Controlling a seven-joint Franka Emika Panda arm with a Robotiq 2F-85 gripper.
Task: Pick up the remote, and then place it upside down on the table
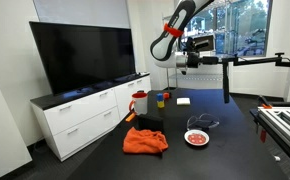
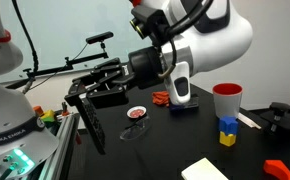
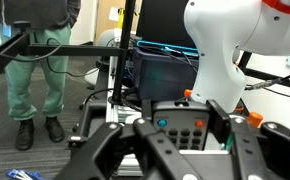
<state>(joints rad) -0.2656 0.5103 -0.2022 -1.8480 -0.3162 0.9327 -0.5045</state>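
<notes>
**Lift complete: remote held aloft, inversion pending.**
The claw (image 2: 93, 88), left of centre in an exterior view, is clenched on the long, slim black rectangular remote (image 2: 88, 125), which hangs slanted, well clear of the large matte black table (image 2: 165, 150) below. In the wrist view, the buttoned face of the remote (image 3: 185, 125) shows between the jaws at lower centre. By judgement, the next move is to rotate the wrist until the buttons face down, then lower and release.

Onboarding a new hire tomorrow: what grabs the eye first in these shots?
The claw holds the remote in the air, high above the black table, with its buttons facing the wrist camera. Next comes the big dark TV on the white cabinet beside the table. The bright orange cloth lies on the tabletop near that cabinet.
</notes>
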